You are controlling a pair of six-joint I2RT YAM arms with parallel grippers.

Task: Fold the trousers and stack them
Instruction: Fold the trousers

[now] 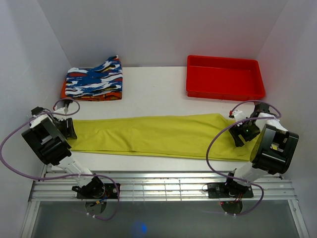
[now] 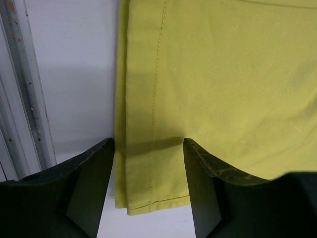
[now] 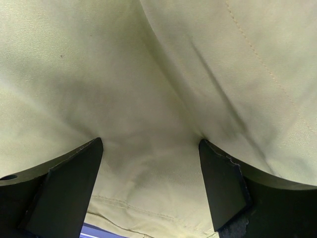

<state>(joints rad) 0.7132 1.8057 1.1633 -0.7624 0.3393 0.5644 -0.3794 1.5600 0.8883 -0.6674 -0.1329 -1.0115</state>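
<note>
Here we are: the long yellow-green cloth trousers (image 1: 148, 135) lie flat, doubled leg on leg, in a band across the white table (image 1: 153, 94) from 9 o'clock to 3 o'clock. The left gripper (image 1: 68, 129) hangs over the leg end at 9 o'clock, jaws spread, with the stitched hem (image 2: 153, 206) lying loose between the fingers and nothing pinched. At 3 o'clock the right gripper (image 1: 238, 133) sits low over the wider waist end, jaws also spread, the cloth creased beneath them but not caught.

This looks like thin, limp fabric: light, no stiffness, likely to sag and slide if lifted by one layer. Best bet is to pinch through all the layers at the hem corner and at the waist edge so the halves travel together.

Room? Bare table lies beyond the cloth toward 12 o'clock. The folded blue, white, black and orange patterned garment (image 1: 94, 79) waits at 11 o'clock and the red plastic tray (image 1: 223, 92) at 1 o'clock, both apart from the trousers. The near edge, toward 6 o'clock, runs close to the metal rail (image 1: 163, 181).
</note>
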